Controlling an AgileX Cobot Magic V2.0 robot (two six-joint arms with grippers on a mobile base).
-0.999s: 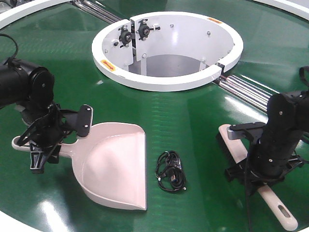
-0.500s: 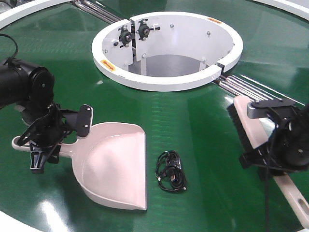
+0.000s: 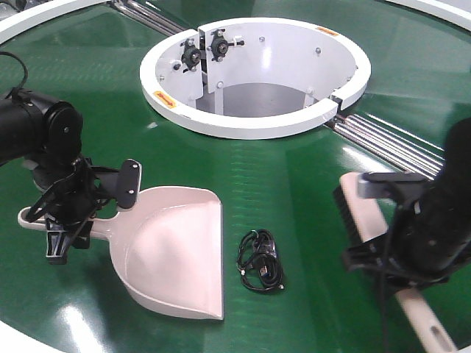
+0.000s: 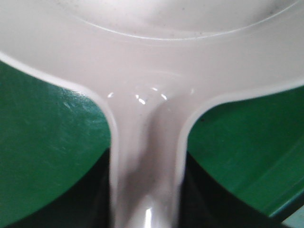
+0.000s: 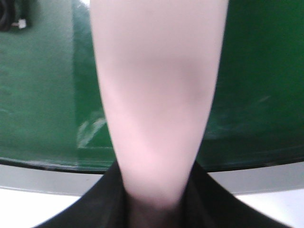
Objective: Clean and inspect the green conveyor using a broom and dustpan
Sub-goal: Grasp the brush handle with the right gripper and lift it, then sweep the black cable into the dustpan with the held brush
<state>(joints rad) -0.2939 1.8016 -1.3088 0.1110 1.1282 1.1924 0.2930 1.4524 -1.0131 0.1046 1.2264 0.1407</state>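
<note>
Green conveyor [image 3: 294,184] is not yet swept: cable tangle [image 3: 261,262] lies between dustpan [image 3: 176,254], clamped in left gripper [image 3: 73,218], and broom [image 3: 364,213], clamped in right gripper [image 3: 401,271].

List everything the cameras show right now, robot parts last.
green conveyor: one, dark green, fills the scene
ring opening: one, white, top centre
steel rods: several, silver, beside the ring
dustpan: one, pale pink, lower left
broom: one, pale pink, black bristles, lower right
cable bundle: one, black, between dustpan and broom
left gripper: one, black, shut on dustpan handle
right gripper: one, black, shut on broom handle
</note>
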